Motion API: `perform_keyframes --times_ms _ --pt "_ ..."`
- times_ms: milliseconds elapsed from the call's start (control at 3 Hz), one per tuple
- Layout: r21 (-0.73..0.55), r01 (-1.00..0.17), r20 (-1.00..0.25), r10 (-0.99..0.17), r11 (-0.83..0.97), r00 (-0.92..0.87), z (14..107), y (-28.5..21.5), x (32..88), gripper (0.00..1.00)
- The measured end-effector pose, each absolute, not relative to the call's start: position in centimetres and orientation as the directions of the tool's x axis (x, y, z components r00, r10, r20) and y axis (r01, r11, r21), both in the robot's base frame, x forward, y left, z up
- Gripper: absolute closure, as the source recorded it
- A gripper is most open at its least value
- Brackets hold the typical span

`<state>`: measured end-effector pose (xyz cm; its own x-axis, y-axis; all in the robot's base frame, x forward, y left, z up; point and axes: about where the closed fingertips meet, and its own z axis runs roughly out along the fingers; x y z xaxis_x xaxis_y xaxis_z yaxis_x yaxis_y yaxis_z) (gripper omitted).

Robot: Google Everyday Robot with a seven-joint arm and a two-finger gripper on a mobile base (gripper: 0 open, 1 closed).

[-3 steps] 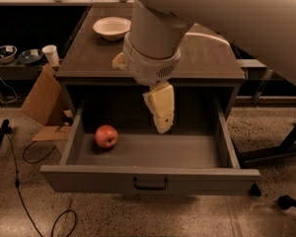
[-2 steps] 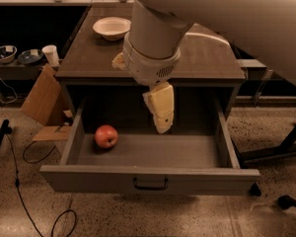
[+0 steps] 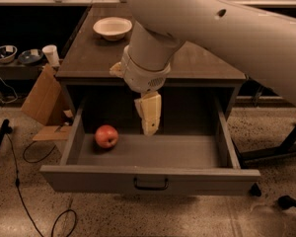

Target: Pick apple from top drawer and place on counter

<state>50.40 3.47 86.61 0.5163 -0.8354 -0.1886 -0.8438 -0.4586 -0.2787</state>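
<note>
- The pale cream two-finger gripper [image 3: 150,127] hangs point-down at the centre of the frame, inside the open drawer's space and above its floor. Whether it is open or closed cannot be told from this angle. It has hold of nothing.
- Above it, the thick white robot arm [image 3: 212,23] sweeps in from the upper right and covers part of the tabletop.
- The small round red apple [image 3: 106,136] lies on the drawer floor, left of the gripper and apart from it, near the left wall.
- The wide grey top drawer [image 3: 89,177] is pulled fully out toward the bottom of the frame, with a dark metal bail handle [image 3: 151,183] at the middle of its front panel.
- The dark wood-grain counter [image 3: 89,58] tops the cabinet behind the drawer; a white bowl [image 3: 112,27] sits at its far left corner.
- At the left edge, a brown cardboard box [image 3: 43,98] leans against the cabinet, with a white paper cup [image 3: 51,55] just above it.
</note>
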Motion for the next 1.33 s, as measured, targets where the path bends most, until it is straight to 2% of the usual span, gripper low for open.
perform_keyframes --times_ms 667,1000,1333 --pt "-0.308 -0.871 -0.339 -0.812 -0.382 0.476 77.7 6.7 54.6 0.0" --pt "-0.377 -0.873 -0.395 -0.798 -0.31 0.455 75.3 8.0 57.2 0.0" --pt "-0.377 -0.873 -0.395 -0.798 -0.31 0.455 75.3 8.0 57.2 0.0"
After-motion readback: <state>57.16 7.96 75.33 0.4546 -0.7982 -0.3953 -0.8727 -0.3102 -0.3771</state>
